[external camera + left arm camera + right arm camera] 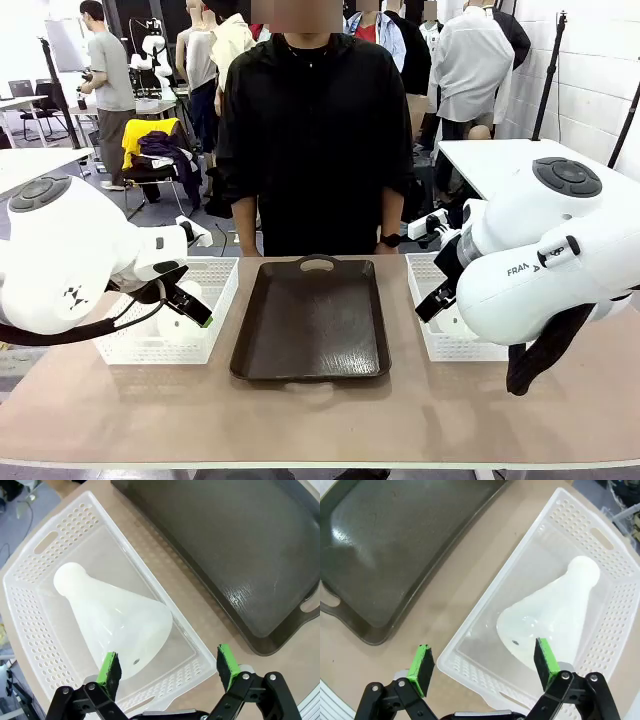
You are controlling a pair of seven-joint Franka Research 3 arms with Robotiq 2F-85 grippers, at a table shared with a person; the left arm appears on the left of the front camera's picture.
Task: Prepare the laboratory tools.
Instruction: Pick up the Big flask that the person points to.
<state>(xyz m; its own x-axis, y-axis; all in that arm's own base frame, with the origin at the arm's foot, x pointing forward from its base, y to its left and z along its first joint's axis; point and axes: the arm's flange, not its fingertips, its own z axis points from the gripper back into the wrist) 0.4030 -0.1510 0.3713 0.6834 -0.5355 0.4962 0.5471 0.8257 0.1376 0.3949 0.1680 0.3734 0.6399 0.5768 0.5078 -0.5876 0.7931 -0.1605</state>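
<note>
A frosted-white conical flask point(117, 620) lies on its side in the left white lattice basket point(30, 610); in the front view a bit of this flask point(183, 303) shows behind the arm. My left gripper point(169, 669) hangs open above that basket's near rim, its green pads point(110, 668) empty. A second flask point(555, 617) lies on its side in the right lattice basket point(615, 610). Above the right basket's near edge my right gripper point(482, 667) stands open and empty. In the front view the left gripper point(188, 303) is over the left basket point(150, 345) and the right gripper point(436, 296) over the right basket point(450, 345).
A dark brown rectangular tray point(312, 320) with handles lies empty between the two baskets. A person in black point(310, 140) stands at the far side of the table, arms hanging down. Bare tabletop point(300, 420) runs along the front edge.
</note>
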